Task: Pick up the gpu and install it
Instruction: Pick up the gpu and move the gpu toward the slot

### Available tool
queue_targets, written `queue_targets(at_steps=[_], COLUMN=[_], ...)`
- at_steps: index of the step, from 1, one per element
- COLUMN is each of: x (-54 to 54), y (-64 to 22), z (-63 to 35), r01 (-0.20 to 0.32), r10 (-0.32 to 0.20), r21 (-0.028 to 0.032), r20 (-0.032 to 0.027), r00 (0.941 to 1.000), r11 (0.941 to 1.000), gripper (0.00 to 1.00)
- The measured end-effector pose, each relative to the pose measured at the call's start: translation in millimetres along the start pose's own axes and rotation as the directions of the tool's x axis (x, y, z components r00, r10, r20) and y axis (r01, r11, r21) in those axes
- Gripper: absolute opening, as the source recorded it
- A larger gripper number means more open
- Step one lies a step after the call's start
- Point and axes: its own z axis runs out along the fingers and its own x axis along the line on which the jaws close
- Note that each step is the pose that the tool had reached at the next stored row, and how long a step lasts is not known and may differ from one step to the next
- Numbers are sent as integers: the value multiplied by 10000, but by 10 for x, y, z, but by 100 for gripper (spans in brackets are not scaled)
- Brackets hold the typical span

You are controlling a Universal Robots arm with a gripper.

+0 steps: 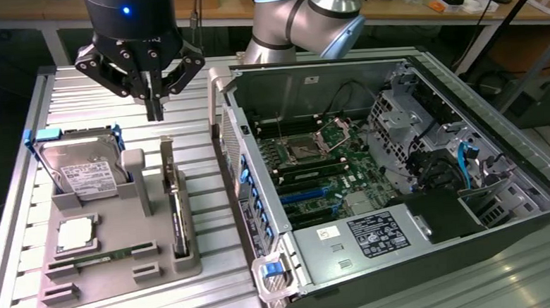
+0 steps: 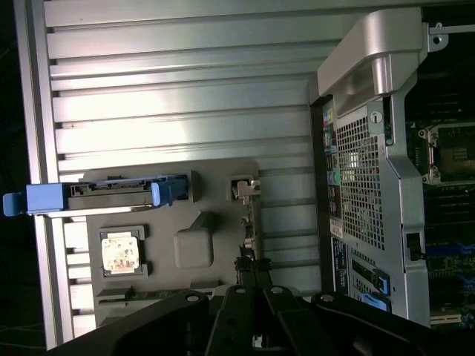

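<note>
Ribbed metal tabletop [image 1: 74,94], workshop benches behind. End effector [image 1: 154,105] clenched, empty, hovered above gpu [image 1: 175,208], which stood edge-up directly below. Judged: clean pick-up needed fingers parted and centred astride card's thin edge.

Robotics lab, slatted metal table [image 1: 207,299], open computer case [image 1: 300,89], cluttered wooden workbenches [image 1: 409,14] behind
</note>
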Motion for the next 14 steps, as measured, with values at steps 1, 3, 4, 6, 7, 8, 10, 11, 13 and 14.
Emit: queue_targets(at_steps=[1,3,4,6,7,8,10,11,13,14], x=[0,0,0,0,0,0,0,0,0,0], y=[0,0,0,0,0,0,0,0,0,0], z=[0,0,0,0,0,0,0,0,0,0], r01=[0,0,0,0,0,0,0,0,0,0], r10=[0,0,0,0,0,0,0,0,0,0], r21=[0,1,0,0,0,0,0,0,0,0], r20=[0,0,0,0,0,0,0,0,0,0], r00=[10000,10000,10000,10000,10000,10000,10000,10000,10000,10000], r11=[10000,10000,10000,10000,10000,10000,10000,10000,10000,10000], gripper=[17,24,29,36,42,48,48,48,48,48])
